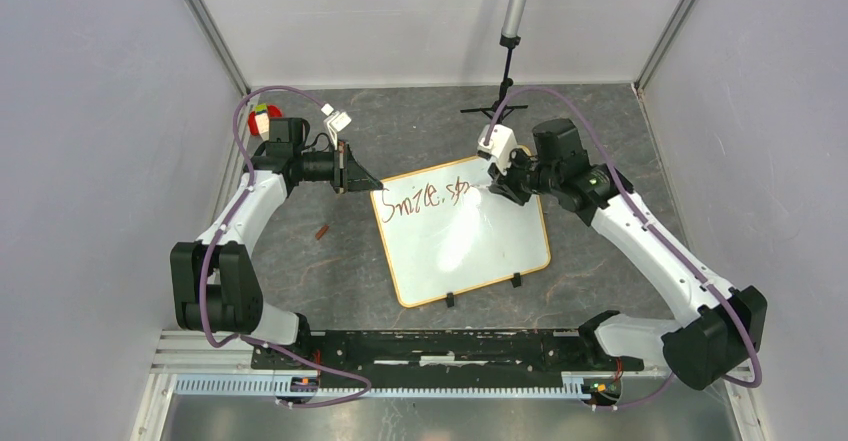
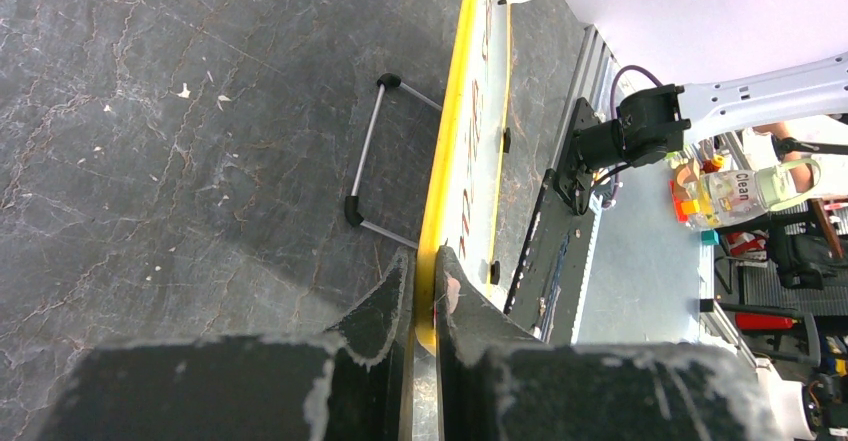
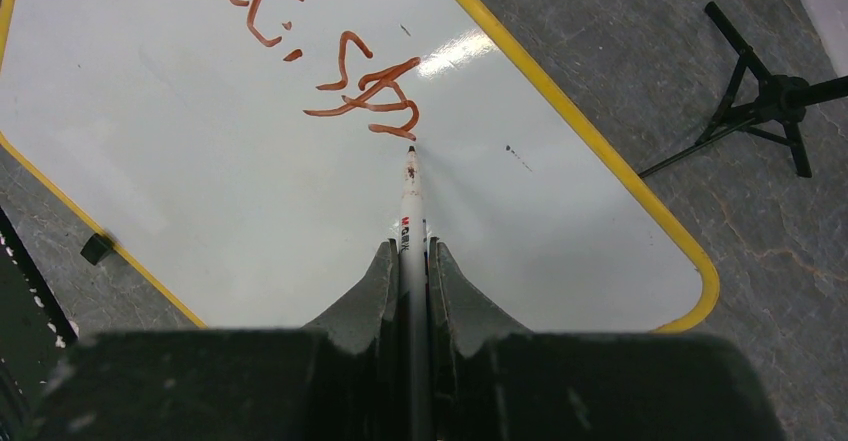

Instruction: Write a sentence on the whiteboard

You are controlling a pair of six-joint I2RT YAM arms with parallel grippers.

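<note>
Whiteboard (image 1: pixel 470 251) propped up at a tilt on grey table (image 1: pixel 330 271), mid-scene, a bit skewed. L gripper (image 2: pixel 425 271) clamped on its far-left frame edge, pinning it. R gripper (image 3: pixel 410 256) closed on marker (image 3: pixel 411 196), tip touching board just past last stroke of sentence (image 1: pixel 415 201). Writing line L-to-R along far edge. Little blank left toward R frame, so prob. must drop to a line below, nearer robot. R side nearer, doing the writing.
</note>
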